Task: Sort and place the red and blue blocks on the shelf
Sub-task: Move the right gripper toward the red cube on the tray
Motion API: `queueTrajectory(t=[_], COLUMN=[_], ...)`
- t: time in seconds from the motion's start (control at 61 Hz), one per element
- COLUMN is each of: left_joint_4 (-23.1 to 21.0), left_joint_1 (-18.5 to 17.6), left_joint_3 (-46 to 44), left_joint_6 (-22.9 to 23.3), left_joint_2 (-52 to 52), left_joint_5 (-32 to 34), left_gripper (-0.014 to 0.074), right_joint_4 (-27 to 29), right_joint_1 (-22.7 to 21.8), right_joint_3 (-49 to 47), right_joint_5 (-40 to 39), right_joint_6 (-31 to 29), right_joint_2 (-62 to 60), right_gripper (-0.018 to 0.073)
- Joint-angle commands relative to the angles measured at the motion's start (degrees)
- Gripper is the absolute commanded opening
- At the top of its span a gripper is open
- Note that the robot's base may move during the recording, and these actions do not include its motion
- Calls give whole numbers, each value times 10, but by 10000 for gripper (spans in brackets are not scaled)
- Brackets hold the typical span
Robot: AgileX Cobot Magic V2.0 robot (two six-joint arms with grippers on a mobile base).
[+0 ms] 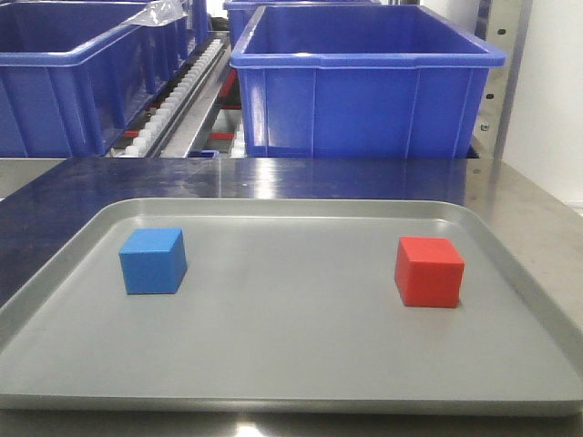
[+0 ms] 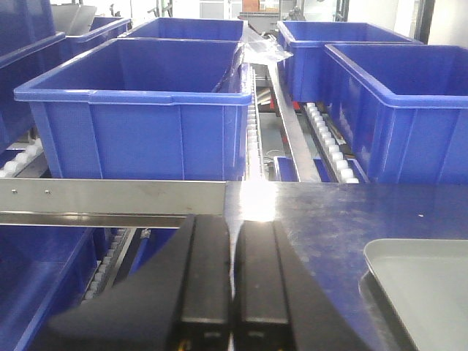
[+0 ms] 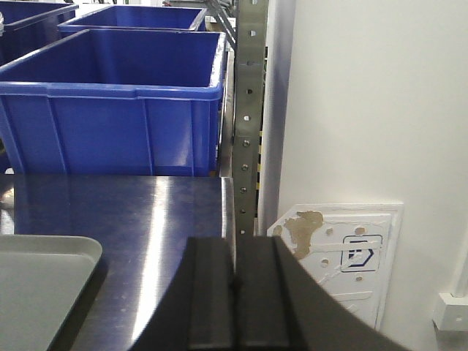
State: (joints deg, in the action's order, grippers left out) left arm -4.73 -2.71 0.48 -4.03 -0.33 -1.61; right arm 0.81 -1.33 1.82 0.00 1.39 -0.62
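Observation:
A sky-blue block [image 1: 153, 260] rests on the left part of a shallow grey tray [image 1: 291, 382]; a red block [image 1: 429, 271] rests on its right part. Behind the tabletop rises the shelf [image 2: 110, 196] with roller tracks and blue bins. My left gripper [image 2: 233, 227] is shut and empty, over the table's left end, with the tray corner [image 2: 420, 285] to its right. Over the table's right edge my right gripper [image 3: 235, 245] is also shut with nothing in it, the tray corner [image 3: 44, 285] to its left. Neither gripper appears in the front view.
A shiny steel tabletop [image 1: 273, 177] carries the tray. Large blue bins [image 1: 364, 82] [image 1: 82, 73] stand on the rack's rollers [image 1: 182, 100]. An upright perforated post [image 3: 247, 110] and a white wall [image 3: 365, 102] bound the right side.

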Motion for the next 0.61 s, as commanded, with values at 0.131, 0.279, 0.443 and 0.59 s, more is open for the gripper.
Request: queueTrajectory(t=[0.131,0.279,0.443,0.59], left_joint_4=[-3,-3,-3,-3], left_joint_1=[-3,-3,-3,-3], left_joint_3=[14,14,14,14], left_joint_6=[-2,-2,-2,-2], left_joint_2=[-2,-2,-2,-2], left_joint_5=[52,52,52,52], left_gripper=[122,122,122,122], right_joint_4=[-3,-3,-3,-3], right_joint_1=[-4,-4,-4,-4], right_joint_3=[-14,-14,-14,-14], right_joint_5=[-46,-46,-46,-46], right_joint_6=[-2,-2,-2,-2], right_joint_2=[-12,-12,-12,-12], right_gripper=[57,57,57,57])
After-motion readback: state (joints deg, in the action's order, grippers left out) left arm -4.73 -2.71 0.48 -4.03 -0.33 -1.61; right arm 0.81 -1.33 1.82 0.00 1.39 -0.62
